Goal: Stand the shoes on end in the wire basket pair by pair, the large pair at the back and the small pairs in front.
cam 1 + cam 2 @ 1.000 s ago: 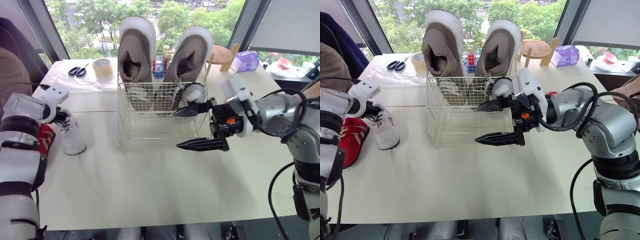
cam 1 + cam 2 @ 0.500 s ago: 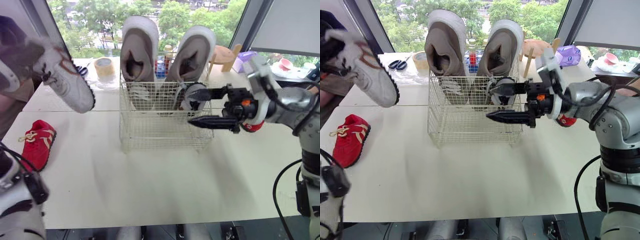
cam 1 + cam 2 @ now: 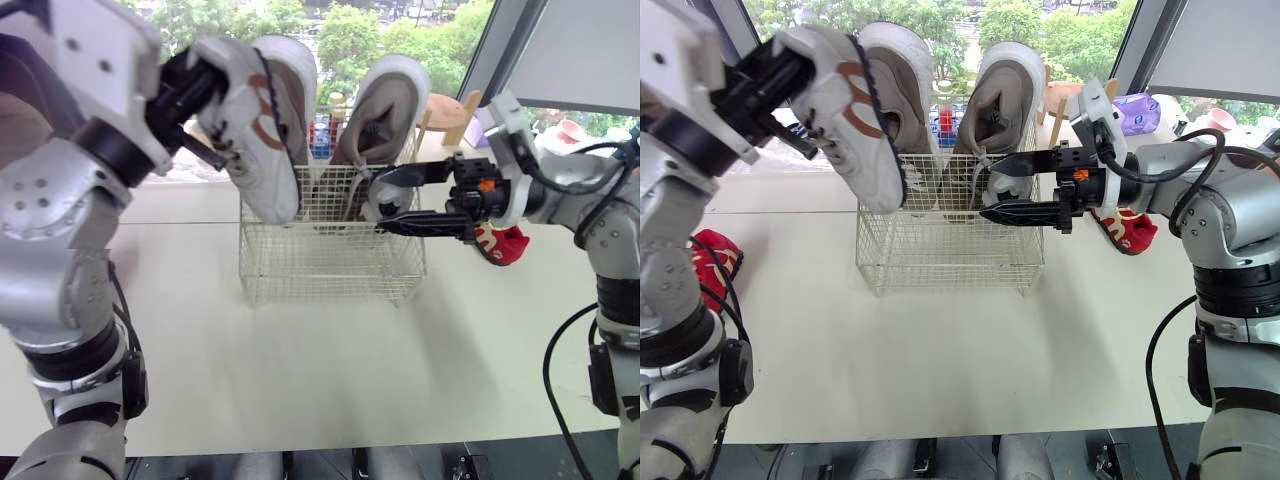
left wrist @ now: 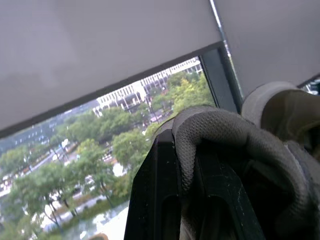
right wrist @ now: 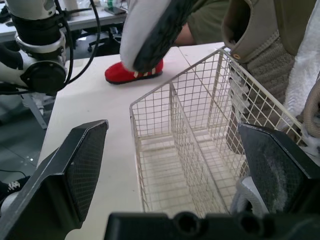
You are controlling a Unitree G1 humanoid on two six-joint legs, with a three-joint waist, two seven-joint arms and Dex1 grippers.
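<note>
Against the bright window [image 3: 350,30], the left gripper [image 3: 188,88] clamps a white shoe [image 3: 252,125], toe down above the left rim of the basket [image 3: 330,272]; the right gripper [image 3: 380,203] gapes empty alongside. Lowered crooked, the toe could snag wire or topple the large pair [image 3: 390,95].

free room lies in the front left cells of the wire basket [image 3: 330,272]; the large pair [image 3: 285,95] fills the back, a small white shoe [image 3: 1008,188] and the spread right hand [image 3: 378,204] crowd the front right

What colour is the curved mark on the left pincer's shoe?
Reddish brown; the curved mark on the small white shoe shows best in the right eye view.
</note>
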